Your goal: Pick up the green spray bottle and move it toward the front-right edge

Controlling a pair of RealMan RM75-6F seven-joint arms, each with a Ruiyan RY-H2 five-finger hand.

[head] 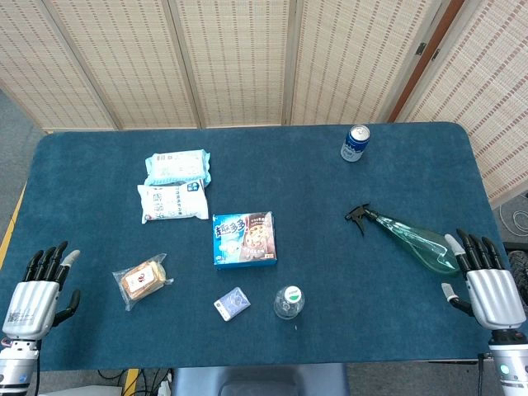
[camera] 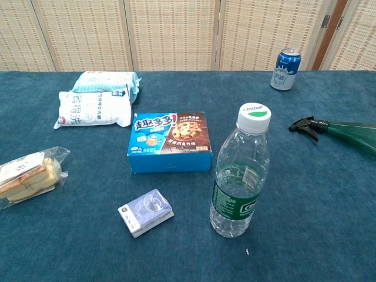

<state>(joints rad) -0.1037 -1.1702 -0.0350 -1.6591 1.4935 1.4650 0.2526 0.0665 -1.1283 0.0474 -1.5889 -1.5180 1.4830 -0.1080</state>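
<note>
From the head view I see the green spray bottle [head: 412, 235] lying on its side on the blue worktop [head: 330, 190], towards the right edge, its black trigger head pointing inward and its translucent tapered body running out to my right hand [head: 487, 285]. That hand hovers over the worktop's front-right corner, palm down, fingers [head: 474, 247] spread and holding nothing, their tips just beside or perhaps touching the bottle's base; I cannot tell which. My left hand [head: 37, 289] hovers over the front-left corner, fingers apart too, empty. I judge the pick-up is not yet done: I am at the reach step, and next I need to bring the right hand over the bottle's thicker body and close around it, since the smooth plastic lying flat may roll. Elsewhere there are a glossy cookie box [head: 245, 239], two soft white and pale blue packets [head: 175, 186], a crinkly clear bag of bread [head: 142, 280], a small card pack [head: 233, 304], a clear water bottle [head: 289, 302] seen from above, and a metal can [head: 355, 143] at the back. In the chest view neither hand shows; the spray bottle [camera: 341, 129] enters from the right edge, its matte black nozzle resting on the felt-like cloth, well apart from the upright, ribbed water bottle [camera: 239, 176] with its white cap
</note>
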